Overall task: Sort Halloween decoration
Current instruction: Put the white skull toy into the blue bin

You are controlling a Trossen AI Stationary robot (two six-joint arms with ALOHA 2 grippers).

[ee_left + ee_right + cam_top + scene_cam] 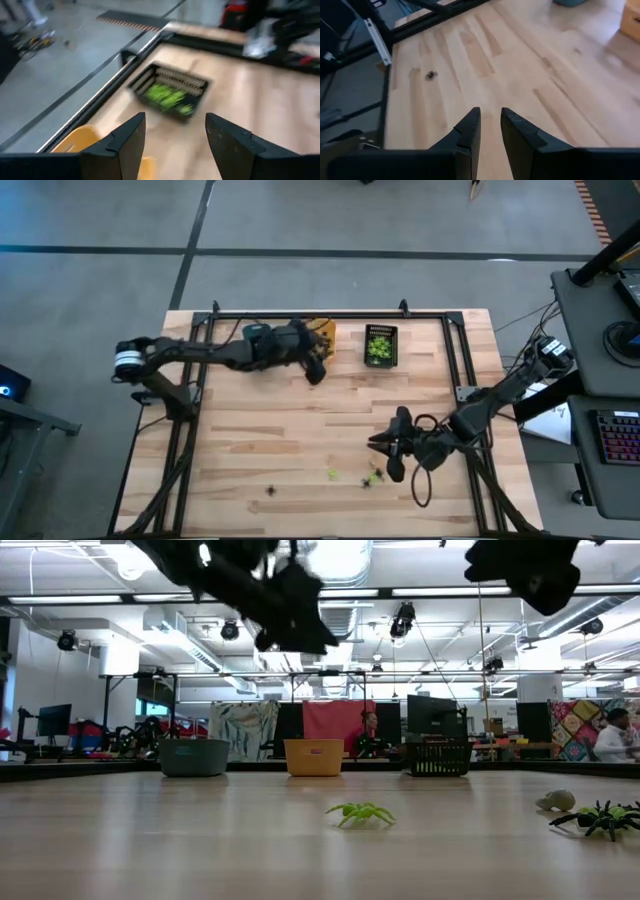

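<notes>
We are viewing light, stiff plastic spiders (374, 477), lower centre, best pinched across the body; left gripper (175, 145) is about half open and empty, right gripper (490, 131) is standing narrowly parted, holding nothing.

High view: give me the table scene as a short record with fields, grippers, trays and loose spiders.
left gripper: open, empty, at the far edge by the orange tray
right gripper: narrow gap between fingers, empty, above near right of table
black tray: holds green spiders
green spiders on table: a few, near edge
black spiders: loose, near edge
</notes>
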